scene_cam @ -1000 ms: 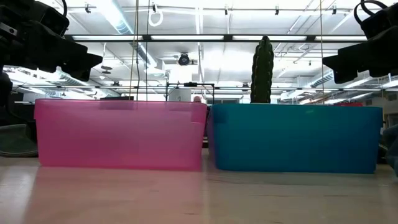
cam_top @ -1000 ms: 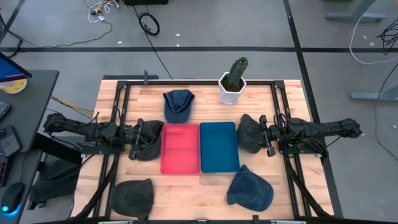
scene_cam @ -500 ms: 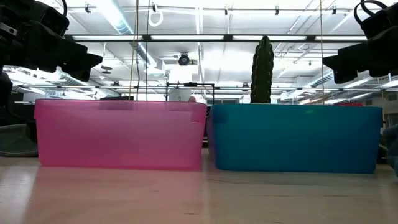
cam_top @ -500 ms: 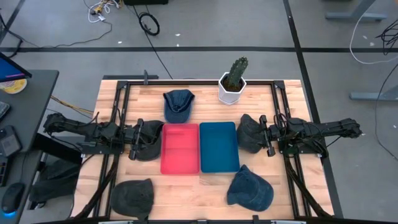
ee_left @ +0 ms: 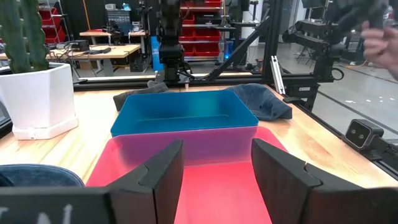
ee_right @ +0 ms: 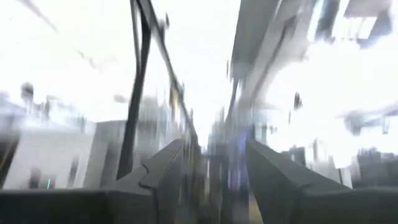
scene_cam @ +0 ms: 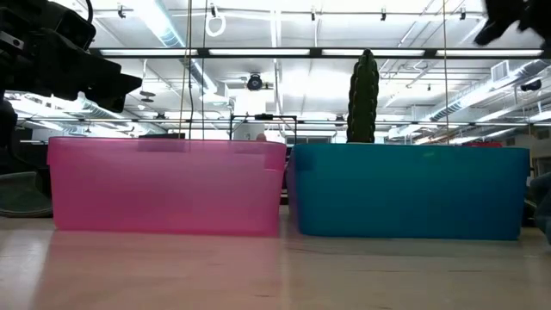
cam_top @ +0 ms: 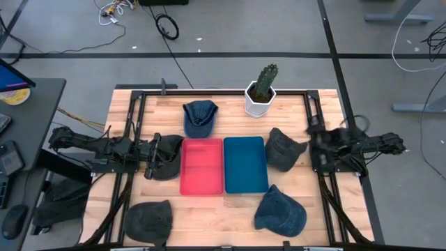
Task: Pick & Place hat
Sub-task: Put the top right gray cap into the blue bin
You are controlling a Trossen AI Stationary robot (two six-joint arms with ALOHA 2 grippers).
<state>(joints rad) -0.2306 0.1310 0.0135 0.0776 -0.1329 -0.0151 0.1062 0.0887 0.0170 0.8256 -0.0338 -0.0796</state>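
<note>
Several caps lie on the wooden table. A denim cap (cam_top: 200, 117) lies at the far side, a blue one (cam_top: 280, 211) near right and a dark one (cam_top: 148, 219) near left. A dark cap (cam_top: 282, 148) lies flat right of the blue bin (cam_top: 245, 164). Another dark cap (cam_top: 168, 173) lies left of the red bin (cam_top: 202, 165). My left gripper (cam_top: 166, 155) (ee_left: 214, 149) hovers open above that cap, pointing over the red bin. My right gripper (cam_top: 311, 143) (ee_right: 214, 155) is open, raised and blurred, right of the other dark cap, touching nothing.
A cactus in a white pot (cam_top: 261, 90) stands at the far edge, behind the blue bin. A black frame (cam_top: 136, 104) borders the tabletop. Bare wood shows between the bins and the near caps. A desk with devices (cam_top: 14, 90) stands to the left of the table.
My right arm has pulled back toward the table's right edge and lifted, tipping upward so its wrist view now faces the ceiling. The dark cap that it stood over is now uncovered and lies where it was.
</note>
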